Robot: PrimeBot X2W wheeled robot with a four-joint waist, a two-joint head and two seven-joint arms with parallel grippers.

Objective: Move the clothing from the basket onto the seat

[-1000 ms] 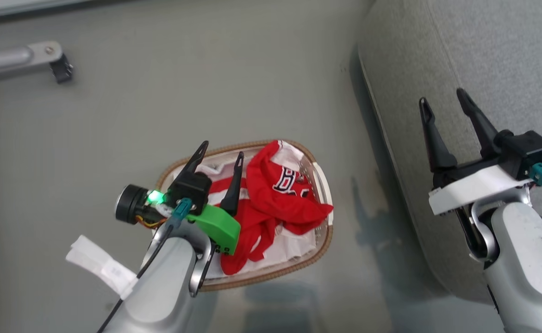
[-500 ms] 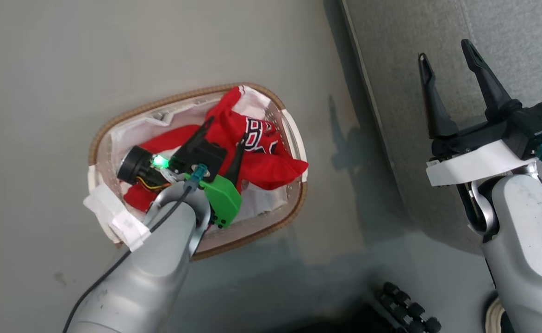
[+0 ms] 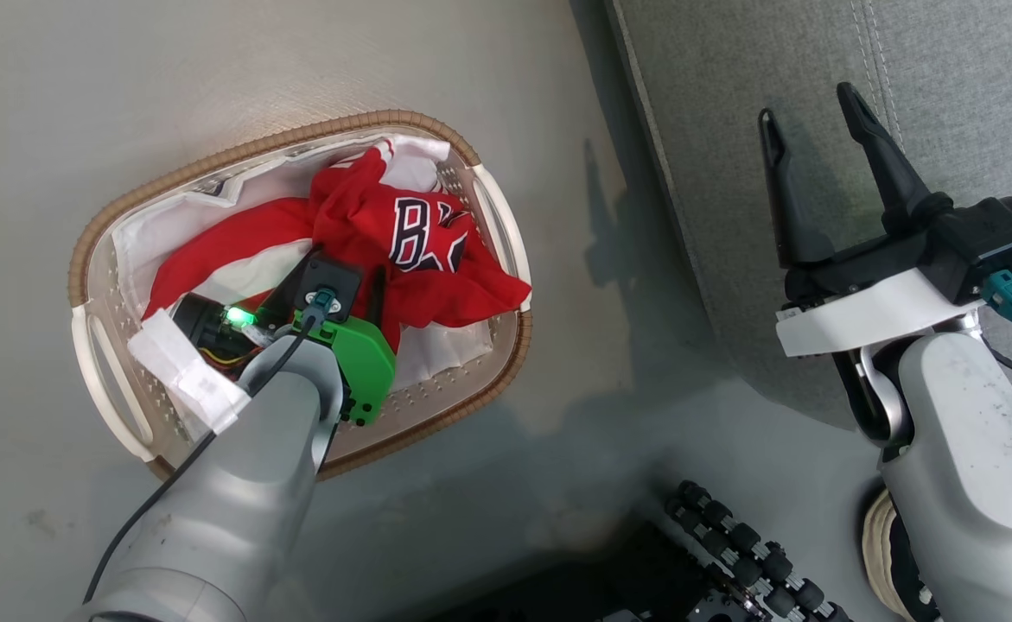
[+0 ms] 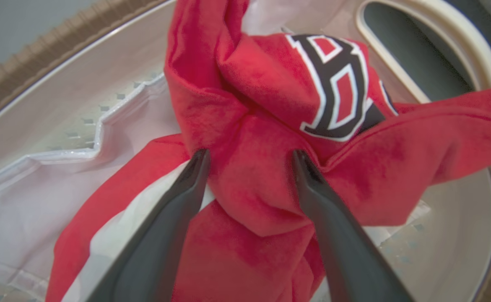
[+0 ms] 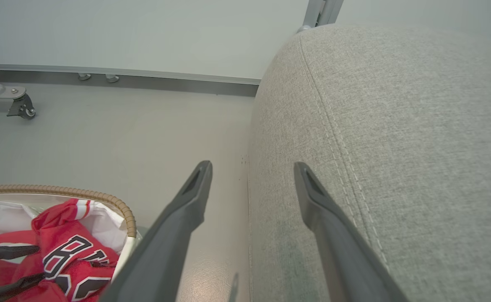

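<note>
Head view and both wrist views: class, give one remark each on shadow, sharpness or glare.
Head view: soft shadows lie on the floor between basket and seat; left wrist view: lettering on the clothing is sharp, the left tool looks softer toward the bottom edge; right wrist view: a pale sheen on the floor, the seat seam crisp.

1. We find the clothing [image 3: 359, 225] in the basket [image 3: 445, 389], on the floor [image 3: 212, 52].
2. The seat [image 3: 730, 130] stands right of the basket, apart.
3. Our left gripper [image 3: 346, 268] is in the basket, our right gripper [image 3: 808, 104] over the seat.
</note>
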